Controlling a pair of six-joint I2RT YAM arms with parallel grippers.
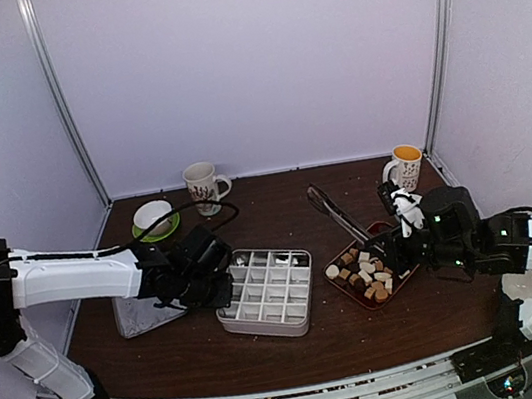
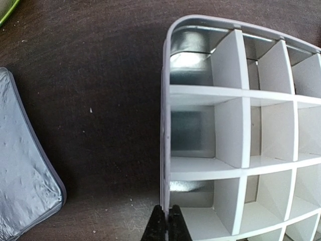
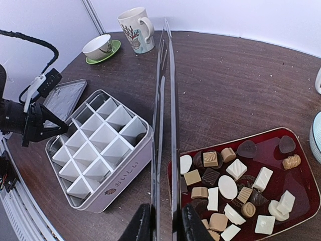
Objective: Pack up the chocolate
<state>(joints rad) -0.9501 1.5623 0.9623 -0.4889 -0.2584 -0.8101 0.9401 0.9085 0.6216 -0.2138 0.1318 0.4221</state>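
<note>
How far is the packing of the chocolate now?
Done: the lid lies off beside the box. In hand: the left tool pinches the box wall, the right tool holds the tongs. To do: the chocolates sit on the red tray; the compartments look empty.

Left pincer [image 2: 168, 223] at left wall of divided tin [image 2: 166, 150]. Lid [image 2: 25, 175] on counter [image 2: 100, 100], left of it. Chocolate [image 3: 228, 188] in tray [image 3: 271, 146] beneath right pincer [image 3: 166, 221].

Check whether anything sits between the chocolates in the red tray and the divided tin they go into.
Nothing visible does. Only bare table lies between the red tray of chocolates and the tin, whose cells stand open; its lid lies beyond it. The left gripper pinches the tin's far wall, off the path.
</note>
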